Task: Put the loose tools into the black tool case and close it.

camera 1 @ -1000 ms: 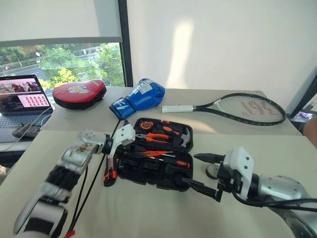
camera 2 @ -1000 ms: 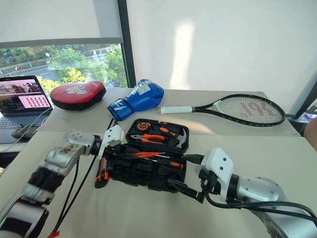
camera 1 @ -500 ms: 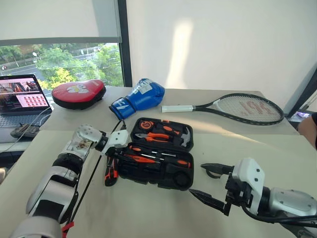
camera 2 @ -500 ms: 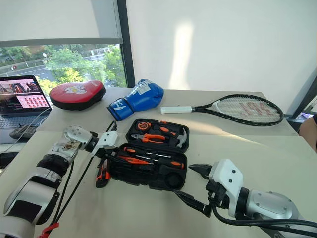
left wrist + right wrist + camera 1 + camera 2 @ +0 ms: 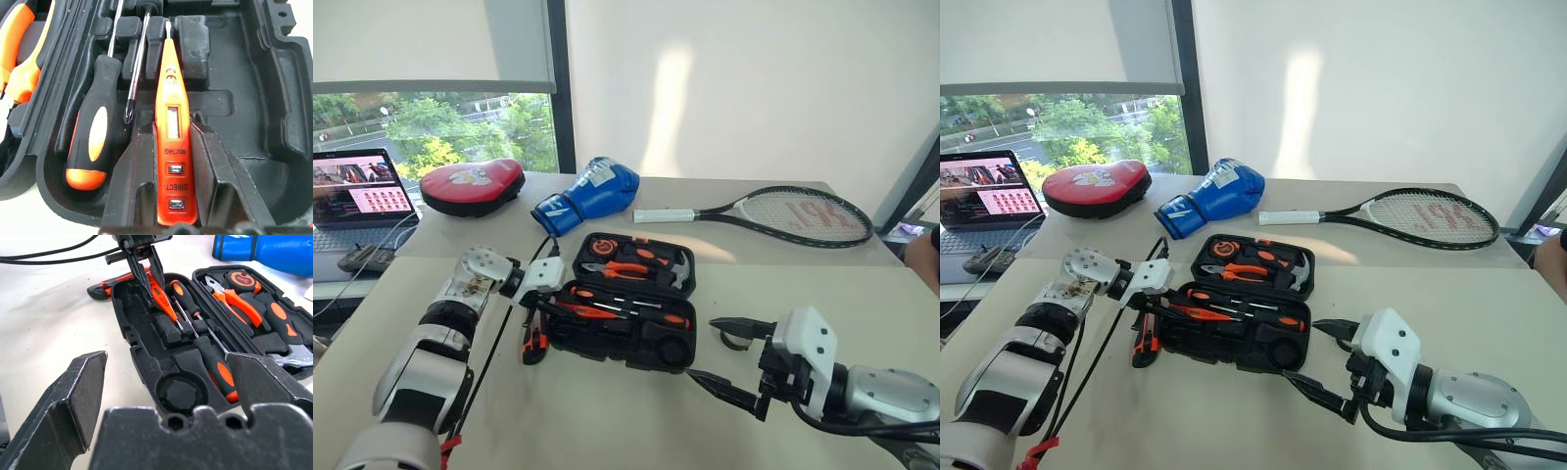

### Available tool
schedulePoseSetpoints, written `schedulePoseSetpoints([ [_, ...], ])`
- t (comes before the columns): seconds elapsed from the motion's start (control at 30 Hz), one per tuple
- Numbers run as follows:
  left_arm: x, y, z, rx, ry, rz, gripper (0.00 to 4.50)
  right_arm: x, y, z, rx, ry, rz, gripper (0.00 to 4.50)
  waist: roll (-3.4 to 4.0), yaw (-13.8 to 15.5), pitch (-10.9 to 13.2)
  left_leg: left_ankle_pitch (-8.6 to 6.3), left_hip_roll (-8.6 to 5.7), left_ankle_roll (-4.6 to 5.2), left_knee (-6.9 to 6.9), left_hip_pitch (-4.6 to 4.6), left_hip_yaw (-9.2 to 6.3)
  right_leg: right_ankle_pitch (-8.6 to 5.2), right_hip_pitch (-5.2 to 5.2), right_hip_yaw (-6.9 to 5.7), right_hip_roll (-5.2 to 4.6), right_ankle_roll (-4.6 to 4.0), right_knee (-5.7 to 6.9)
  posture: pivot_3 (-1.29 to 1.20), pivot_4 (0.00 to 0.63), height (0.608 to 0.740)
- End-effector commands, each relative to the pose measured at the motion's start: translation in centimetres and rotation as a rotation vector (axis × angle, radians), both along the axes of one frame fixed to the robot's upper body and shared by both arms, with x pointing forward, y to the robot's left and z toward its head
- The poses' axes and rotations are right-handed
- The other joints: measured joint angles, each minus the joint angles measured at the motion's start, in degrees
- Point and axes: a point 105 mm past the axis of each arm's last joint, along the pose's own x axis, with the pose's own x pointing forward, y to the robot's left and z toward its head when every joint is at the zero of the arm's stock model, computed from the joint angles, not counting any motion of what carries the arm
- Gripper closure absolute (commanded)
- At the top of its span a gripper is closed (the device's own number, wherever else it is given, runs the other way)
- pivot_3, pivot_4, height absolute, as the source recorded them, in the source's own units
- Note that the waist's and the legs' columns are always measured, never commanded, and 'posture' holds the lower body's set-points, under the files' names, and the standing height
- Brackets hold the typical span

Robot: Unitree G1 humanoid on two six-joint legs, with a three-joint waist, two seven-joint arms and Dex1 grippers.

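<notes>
Tester going into the open case, knife and roll yet to go.

From the head, the black tool case lies open mid-table, utility knife outside its left edge, roll half hidden behind the wide-open, empty right gripper. At the left wrist, the left gripper pinches the tester screwdriver over its slot.

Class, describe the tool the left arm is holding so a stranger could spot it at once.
Find the open black tool case in the middle of the beige table. In its near half, two black-and-orange screwdrivers lie side by side. Next to them the left gripper clamps the tester screwdriver: slim, all orange, with a small window and printed labels.
</notes>
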Motion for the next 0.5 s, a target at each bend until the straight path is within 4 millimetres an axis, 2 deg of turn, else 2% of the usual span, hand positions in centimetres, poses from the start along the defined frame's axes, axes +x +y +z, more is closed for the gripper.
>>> schedulePoseSetpoints([
  [0.03,-0.1,0.3,-1.5,0.048,0.033,0.012,4.01,-0.2,-0.2,0.8,-0.007,-0.040,0.002,0.00,0.02,0.1,0.0,0.00,0.00,0.00,0.01,0.00,0.00,0.01,0.01,0.00,0.00,0.00,0.00,0.00,0.150,0.740],
  [0.13,-0.1,0.2,-1.6,0.051,0.035,0.008,4.01,-0.2,-0.2,0.8,-0.010,-0.037,0.000,0.00,0.02,0.2,0.0,0.00,-0.01,0.01,0.04,0.00,0.00,0.02,0.03,-0.01,-0.02,0.02,0.00,0.00,0.150,0.740],
  [0.2,0.2,0.2,-1.4,0.042,0.022,0.025,3.01,-0.3,-0.2,0.7,-0.012,-0.035,-0.002,0.00,0.03,0.2,0.0,-0.01,-0.01,0.02,0.04,0.00,0.00,0.03,0.03,0.00,-0.03,0.03,0.00,0.00,0.150,0.740],
  [0.27,0.3,0.3,-1.2,0.027,0.028,0.034,2.49,-0.4,-0.2,0.7,-0.012,-0.034,-0.004,0.00,0.03,0.2,0.0,-0.01,0.00,0.02,0.05,-0.01,0.00,0.03,0.02,-0.01,-0.02,0.04,0.00,0.00,0.150,0.740],
  [0.33,0.2,0.1,-0.1,-0.037,0.043,0.023,1.70,-0.4,-0.3,0.6,-0.012,-0.034,-0.006,0.00,0.03,0.1,0.0,-0.01,0.00,0.03,0.05,-0.02,0.00,0.03,0.01,-0.01,-0.02,0.05,0.00,0.00,0.150,0.740],
  [0.37,0.3,0.1,1.1,-0.107,0.062,0.045,1.43,-0.4,-0.3,0.5,-0.013,-0.032,-0.010,0.00,0.02,0.0,0.0,-0.02,0.00,0.04,0.04,-0.03,0.00,0.03,0.00,-0.01,-0.02,0.05,0.00,0.00,0.150,0.740],
  [0.43,0.5,0.4,2.9,-0.221,0.089,0.088,1.43,-0.4,-0.4,0.3,-0.016,-0.028,-0.015,0.00,0.02,-0.1,0.0,-0.04,0.00,0.07,0.04,-0.14,0.00,0.03,-0.09,-0.02,-0.02,0.05,0.00,0.00,0.150,0.740],
  [0.5,0.7,0.7,4.0,-0.319,0.127,0.142,2.05,-0.4,-0.3,0.2,-0.014,-0.029,-0.017,0.00,0.01,-0.2,0.0,-0.04,0.00,0.07,0.05,-0.26,0.00,0.05,-0.22,-0.01,-0.02,0.07,0.00,0.00,0.150,0.740],
])
